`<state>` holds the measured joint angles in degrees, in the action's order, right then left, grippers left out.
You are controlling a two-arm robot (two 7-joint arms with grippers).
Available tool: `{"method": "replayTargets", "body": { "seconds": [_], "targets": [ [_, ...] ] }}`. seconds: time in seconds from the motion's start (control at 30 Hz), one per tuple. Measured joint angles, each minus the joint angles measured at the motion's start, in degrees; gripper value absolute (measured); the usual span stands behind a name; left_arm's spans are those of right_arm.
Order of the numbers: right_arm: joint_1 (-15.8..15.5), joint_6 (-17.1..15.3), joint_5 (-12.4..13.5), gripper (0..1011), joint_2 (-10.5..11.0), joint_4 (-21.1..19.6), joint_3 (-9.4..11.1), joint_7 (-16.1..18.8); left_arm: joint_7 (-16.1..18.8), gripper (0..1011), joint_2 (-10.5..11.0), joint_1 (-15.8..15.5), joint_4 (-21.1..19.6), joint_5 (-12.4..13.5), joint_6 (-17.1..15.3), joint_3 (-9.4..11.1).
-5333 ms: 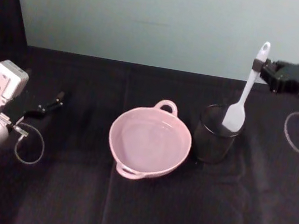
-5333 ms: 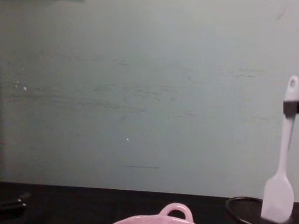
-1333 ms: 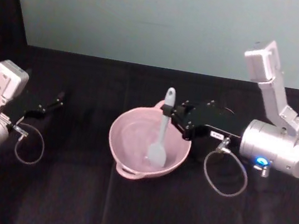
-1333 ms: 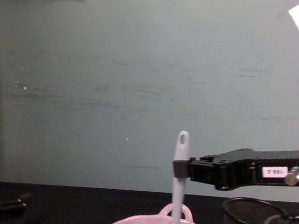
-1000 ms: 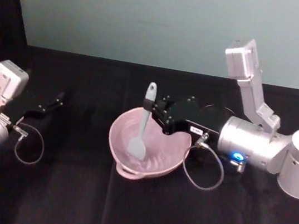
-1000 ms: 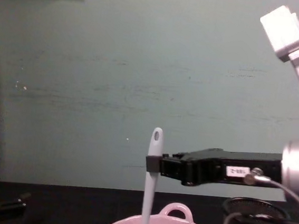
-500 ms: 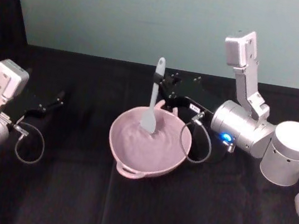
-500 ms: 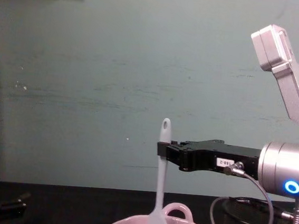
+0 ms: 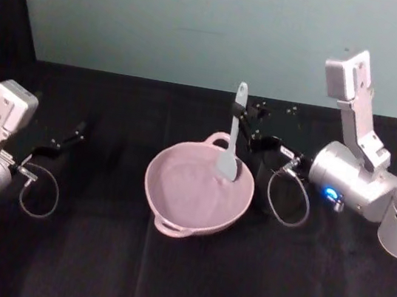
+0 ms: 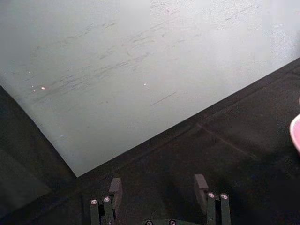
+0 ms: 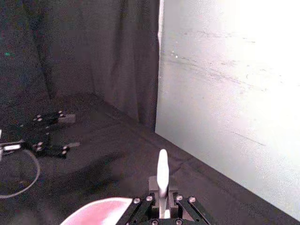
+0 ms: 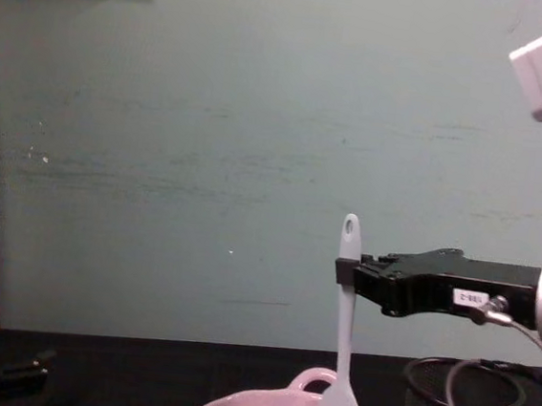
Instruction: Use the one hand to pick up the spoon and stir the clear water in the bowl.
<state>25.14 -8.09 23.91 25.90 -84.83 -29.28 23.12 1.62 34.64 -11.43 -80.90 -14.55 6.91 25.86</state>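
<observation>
One spoon hangs pinched in the right gripper, high on its thin handle, head inside the bowl. It looks light and stiff. The left gripper rests far left, spread.

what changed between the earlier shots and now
The right gripper, shut on the spoon, carried it leftward from the table's right side to the bowl and dipped its head in. It swept the head toward the bowl's left, then round the far side to the right part, where it now is. The bowl stayed put, and the left gripper stayed parked, open, on the left.
</observation>
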Motion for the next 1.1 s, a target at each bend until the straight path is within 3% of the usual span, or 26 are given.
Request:
{"method": "replayTargets", "body": {
  "seconds": [0.2, 0.43, 0.77, 0.9, 1.1],
  "targets": [
    [-4.27, -1.13, 0.88, 110, 1.50, -5.19, 1.11, 1.15, 0.00, 1011, 0.00, 0.00, 0.00, 0.00, 0.00, 0.00],
    [-5.43, -1.52, 1.59, 110, -0.18, -6.26, 0.23, 2.53, 0.00, 1011, 0.00, 0.00, 0.00, 0.00, 0.00, 0.00],
    [-2.07, 2.41, -1.05, 110, -5.72, 0.38, -1.93, 2.67, 0.00, 1011, 0.00, 0.00, 0.00, 0.00, 0.00, 0.00],
    [-0.35, 4.30, -2.62, 110, -7.84, 4.15, -1.68, 1.77, 0.00, 1011, 0.00, 0.00, 0.00, 0.00, 0.00, 0.00],
    [0.55, 5.62, -4.10, 110, -8.78, 6.67, -0.37, 0.63, 0.00, 1011, 0.00, 0.00, 0.00, 0.00, 0.00, 0.00]
  ]
}}
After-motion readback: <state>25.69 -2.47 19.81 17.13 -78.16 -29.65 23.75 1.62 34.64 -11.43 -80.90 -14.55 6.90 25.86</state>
